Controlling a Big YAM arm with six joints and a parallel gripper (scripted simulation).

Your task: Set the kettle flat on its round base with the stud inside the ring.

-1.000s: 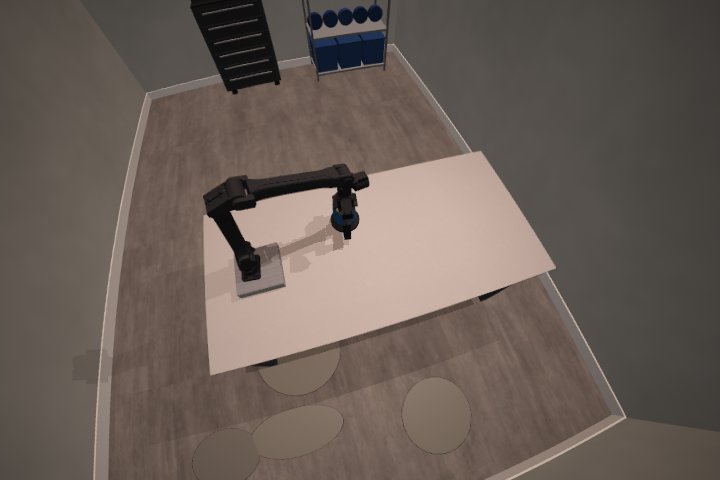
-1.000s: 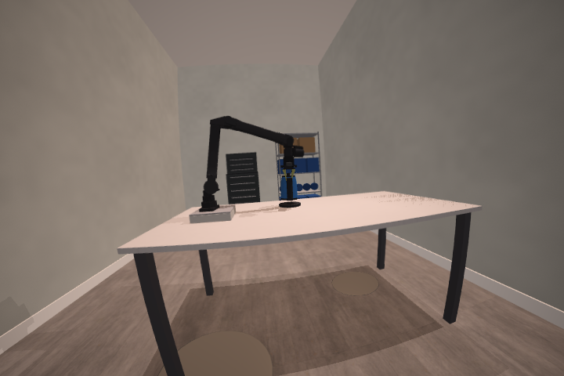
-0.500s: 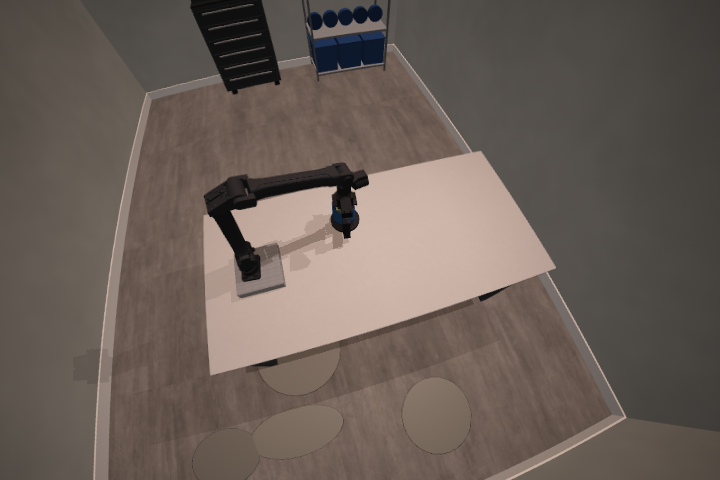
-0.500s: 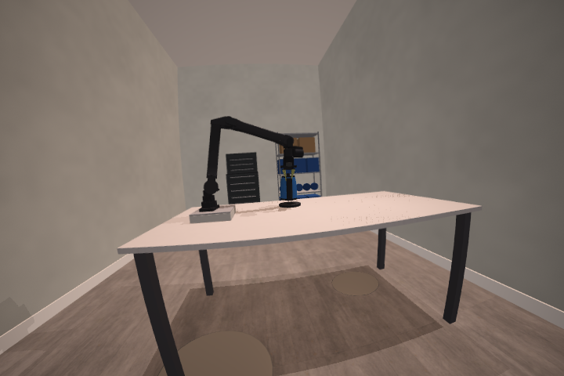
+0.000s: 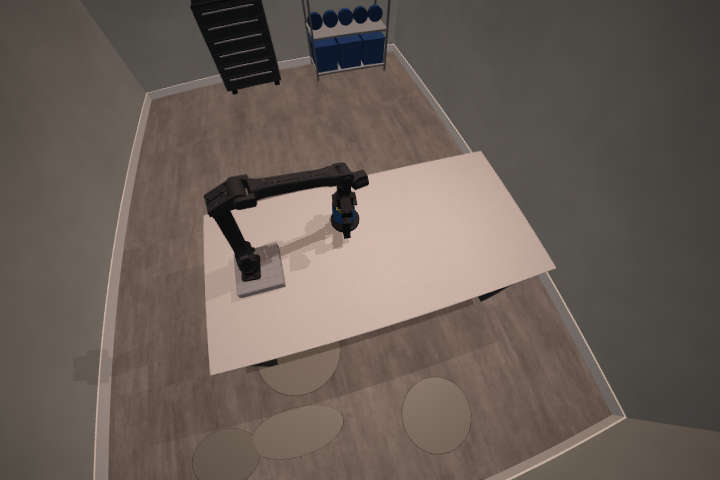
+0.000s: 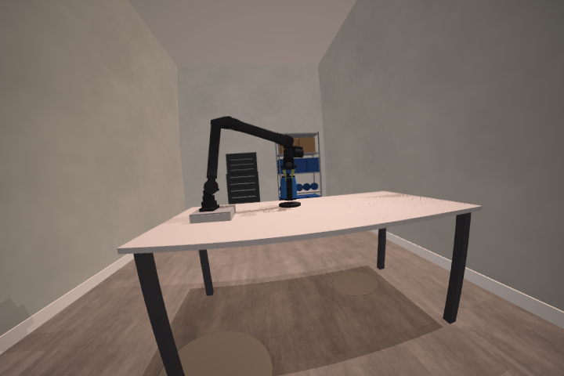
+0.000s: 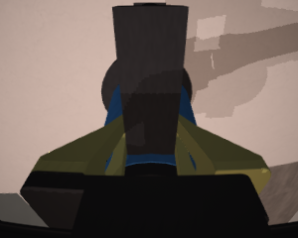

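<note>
The blue kettle (image 6: 287,186) hangs upright straight over its dark round base (image 6: 289,204), which lies flat on the table; I cannot tell whether the kettle's bottom touches the base. My gripper (image 6: 287,171) comes down from above and is shut on the kettle's dark handle bar (image 7: 151,86). In the wrist view the olive fingers flank the bar, blue body (image 7: 116,109) shows on both sides, and the base's rim (image 7: 109,82) peeks out at the left. In the overhead view the kettle (image 5: 342,219) and base are mostly hidden under the wrist.
The arm's grey mounting plate (image 5: 260,277) sits at the table's left end. A black drawer cabinet (image 5: 236,42) and a metal shelf with blue bins (image 5: 346,39) stand at the far wall, well away from the table.
</note>
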